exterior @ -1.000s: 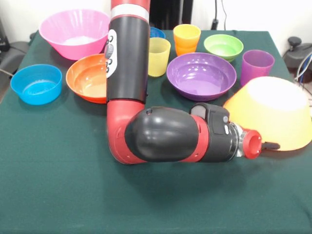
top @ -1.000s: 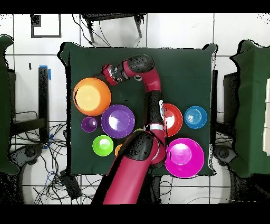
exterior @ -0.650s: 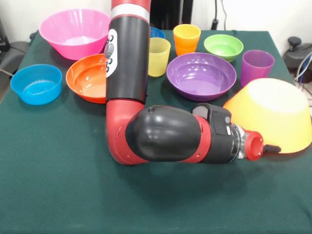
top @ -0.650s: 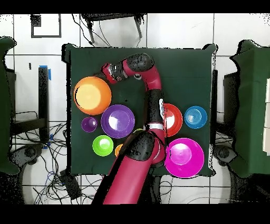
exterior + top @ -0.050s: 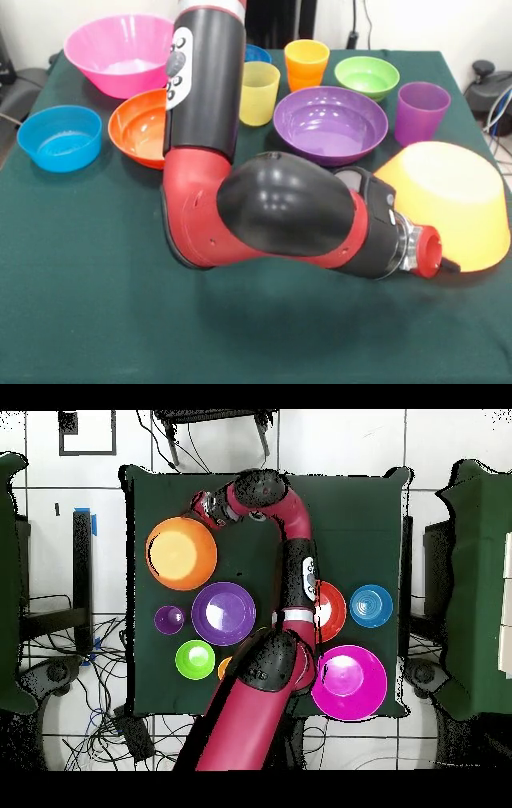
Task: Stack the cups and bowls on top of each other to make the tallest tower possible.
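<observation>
You see glossy translucent plastic throughout, on green cloth counter (image 5: 96,320). Seven round bowls: large pink (image 5: 120,52), large yellow-orange bowl (image 5: 452,204) inverted, flat base up, at front view's right edge; medium orange-red (image 5: 140,128), medium purple bowl (image 5: 330,122); small light blue (image 5: 60,138), green (image 5: 366,76), dark blue (image 5: 258,54) mostly hidden behind arm. Three tapered handleless cups: yellow (image 5: 260,92), orange (image 5: 306,62), purple cup (image 5: 422,110). No tower yet. Pincer (image 5: 448,266) touches yellow-orange bowl's rim; cannot tell whether spread or pressed.
</observation>
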`<action>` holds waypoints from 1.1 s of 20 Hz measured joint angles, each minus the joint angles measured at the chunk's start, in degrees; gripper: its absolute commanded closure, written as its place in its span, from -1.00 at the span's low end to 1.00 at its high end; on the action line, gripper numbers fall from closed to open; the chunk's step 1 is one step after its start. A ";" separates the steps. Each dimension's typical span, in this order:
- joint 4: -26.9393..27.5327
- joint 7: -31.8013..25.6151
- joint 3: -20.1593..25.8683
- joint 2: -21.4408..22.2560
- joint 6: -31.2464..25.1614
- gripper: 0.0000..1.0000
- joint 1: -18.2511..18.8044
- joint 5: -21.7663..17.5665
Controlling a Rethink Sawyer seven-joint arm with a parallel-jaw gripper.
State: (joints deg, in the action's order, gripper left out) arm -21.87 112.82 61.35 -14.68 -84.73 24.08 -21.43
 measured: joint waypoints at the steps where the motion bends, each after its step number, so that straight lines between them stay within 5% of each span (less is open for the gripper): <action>1: 0.02 -0.02 -0.01 0.51 0.76 -1.00 -0.04 -0.91; 14: 0.04 -1.88 -1.18 5.70 15.73 -1.00 -0.31 -10.42; 22: -1.45 -2.48 -6.22 9.41 20.11 -1.00 -0.33 -14.89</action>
State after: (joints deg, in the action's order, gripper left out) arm -23.32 110.34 55.13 -5.27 -64.62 23.75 -36.32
